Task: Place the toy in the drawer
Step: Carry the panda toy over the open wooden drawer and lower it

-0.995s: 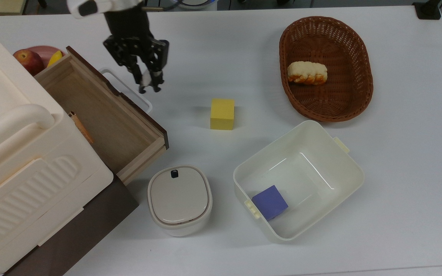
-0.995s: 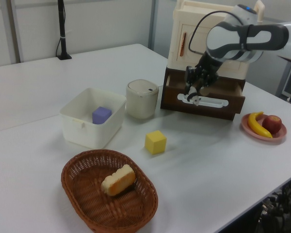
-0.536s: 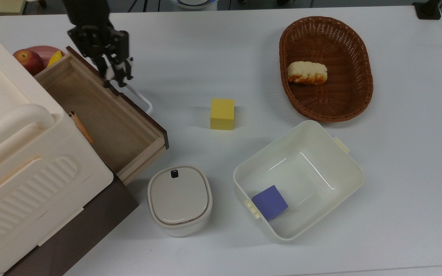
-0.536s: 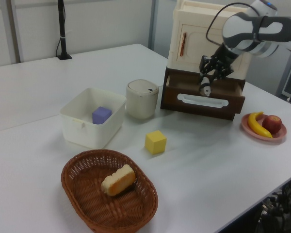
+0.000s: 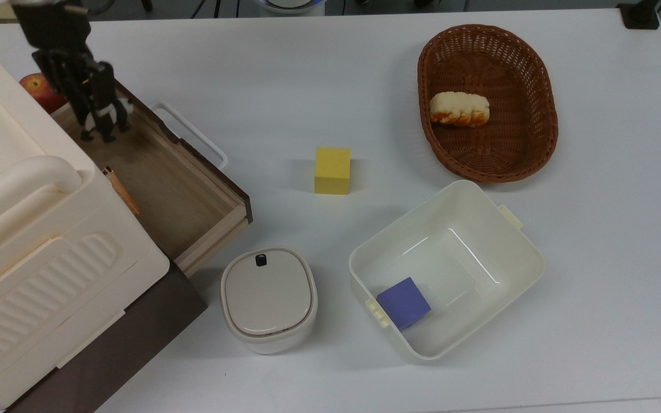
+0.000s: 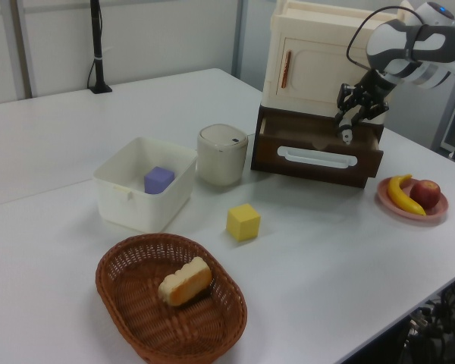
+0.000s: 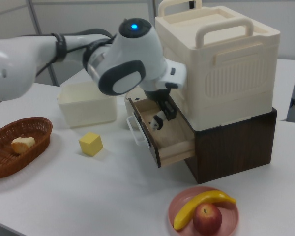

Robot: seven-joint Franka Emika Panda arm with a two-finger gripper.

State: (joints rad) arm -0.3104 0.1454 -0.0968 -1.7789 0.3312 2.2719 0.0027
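The toy, a tiny black-and-white panda, sits pinched in my gripper, which is shut on it. I hold it over the far end of the open drawer, a light-wood tray with a dark front panel and a white loop handle. In the right view the toy hangs just above the drawer floor, inside the side walls. In the left view my gripper is behind the drawer's front panel.
A cream cabinet overhangs the drawer's back. A plate with an apple and a banana lies beside the drawer. On the table stand a yellow cube, a lidded white pot, a cream tub holding a purple cube, and a wicker basket with bread.
My gripper carried the toy from above the table by the handle, across the front panel, toward the top view's left, and now holds it over the drawer's inside.
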